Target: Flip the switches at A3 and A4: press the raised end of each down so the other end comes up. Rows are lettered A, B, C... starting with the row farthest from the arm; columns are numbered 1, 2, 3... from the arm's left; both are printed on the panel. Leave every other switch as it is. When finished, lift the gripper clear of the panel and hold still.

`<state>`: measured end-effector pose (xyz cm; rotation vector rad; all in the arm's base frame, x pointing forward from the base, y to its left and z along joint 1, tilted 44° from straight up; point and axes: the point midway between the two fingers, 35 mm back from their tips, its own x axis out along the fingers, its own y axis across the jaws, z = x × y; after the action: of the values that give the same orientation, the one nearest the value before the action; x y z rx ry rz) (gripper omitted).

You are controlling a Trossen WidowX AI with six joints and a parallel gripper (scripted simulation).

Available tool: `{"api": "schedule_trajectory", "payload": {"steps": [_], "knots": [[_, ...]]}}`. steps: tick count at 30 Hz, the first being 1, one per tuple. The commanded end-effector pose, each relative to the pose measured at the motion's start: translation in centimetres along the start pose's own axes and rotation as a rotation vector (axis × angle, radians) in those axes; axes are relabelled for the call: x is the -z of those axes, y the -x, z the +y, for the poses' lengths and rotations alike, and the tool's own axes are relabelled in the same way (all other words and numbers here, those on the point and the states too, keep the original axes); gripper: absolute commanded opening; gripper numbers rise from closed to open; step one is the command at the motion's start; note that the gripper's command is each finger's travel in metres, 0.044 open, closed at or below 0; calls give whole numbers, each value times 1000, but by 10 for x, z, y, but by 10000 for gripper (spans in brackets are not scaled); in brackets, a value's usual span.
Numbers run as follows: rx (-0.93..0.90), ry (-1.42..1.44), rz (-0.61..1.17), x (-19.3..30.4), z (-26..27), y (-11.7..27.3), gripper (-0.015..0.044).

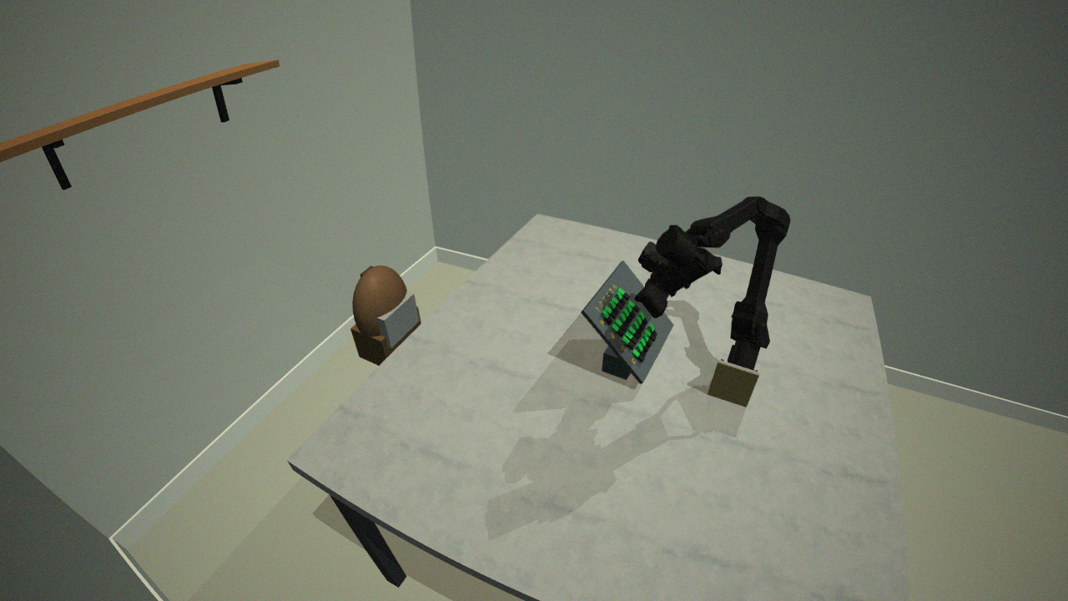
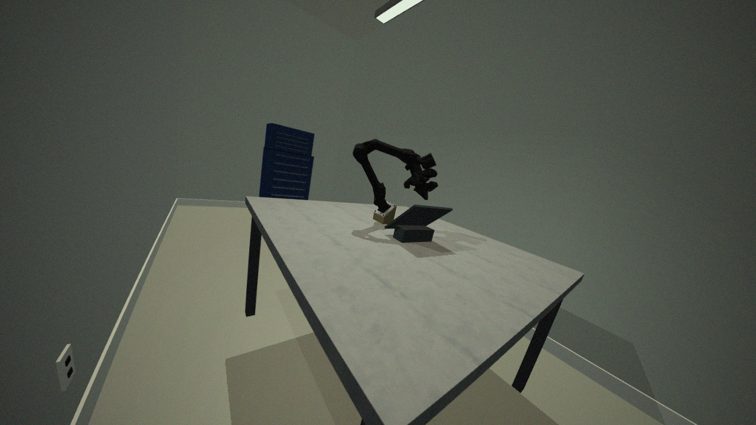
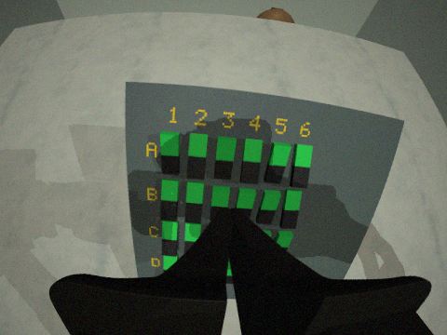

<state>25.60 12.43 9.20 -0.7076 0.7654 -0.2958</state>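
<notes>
The tilted grey switch panel (image 1: pixel 622 274) (image 2: pixel 423 214) (image 3: pixel 372 154) carries rows A to D of green-and-black rocker switches. Switch A3 (image 3: pixel 225 149) and switch A4 (image 3: pixel 252 151) show whole in the wrist view, green half far, black half near. They look tilted alike, much as A1, A2 and A6; switch A5 (image 3: pixel 281 154) looks tilted differently. Which end is raised is hard to tell. My gripper (image 1: pixel 654 312) (image 2: pixel 426 198) (image 3: pixel 228 216) is shut and empty, above the panel with a gap showing in the exterior view. Its fingers hide parts of rows C and D in the wrist view.
The panel stands on a dark block (image 1: pixel 616 363) (image 2: pixel 413 234) on the marble-look table (image 1: pixel 418 448) (image 2: pixel 401 317) (image 3: pixel 84 60). The arm's base (image 1: pixel 733 383) (image 2: pixel 384 214) is on the panel's near side. A brown rounded object (image 1: pixel 379 299) (image 3: pixel 276 15) is beyond the table's far edge.
</notes>
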Motion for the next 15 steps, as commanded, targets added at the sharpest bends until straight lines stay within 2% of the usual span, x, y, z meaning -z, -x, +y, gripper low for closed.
{"api": "schedule_trajectory", "payload": {"steps": [1, 4, 9, 15], "knots": [[10, -4, 2, 0, -18, 1, 0], [10, -4, 1, 0, -19, 0, 0], [11, -4, -24, 1, -20, -33, 0], [12, -4, -26, 1, -20, -41, 0]]}}
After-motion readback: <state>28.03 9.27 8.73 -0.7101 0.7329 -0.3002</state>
